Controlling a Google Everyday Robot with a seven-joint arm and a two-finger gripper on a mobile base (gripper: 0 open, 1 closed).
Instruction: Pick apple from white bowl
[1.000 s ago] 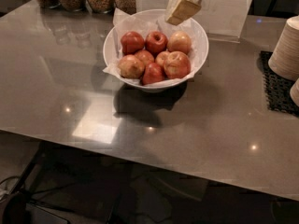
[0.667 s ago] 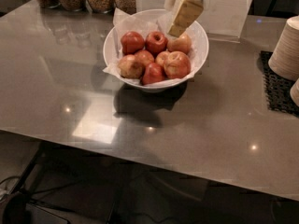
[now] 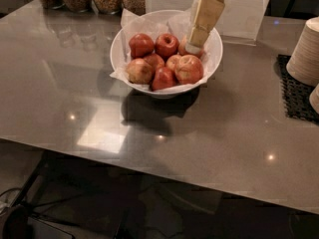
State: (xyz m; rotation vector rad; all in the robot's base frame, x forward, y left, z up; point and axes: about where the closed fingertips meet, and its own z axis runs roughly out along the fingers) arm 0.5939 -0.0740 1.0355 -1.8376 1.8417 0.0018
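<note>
- Gleaming, the dark grey bench (image 3: 234,133) bears the wide glossy white bowl (image 3: 115,51).
- The round red apple (image 3: 189,68) lies front-right inside.
- The cream claw (image 3: 193,48), its grip impossible to tell, hangs at the bowl's rear right.

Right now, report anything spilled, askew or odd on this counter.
Nothing stands out. The white bowl sits upright, its apples inside on the paper lining, none spilled. The gripper hangs at the bowl's back right, beside the apples.
</note>
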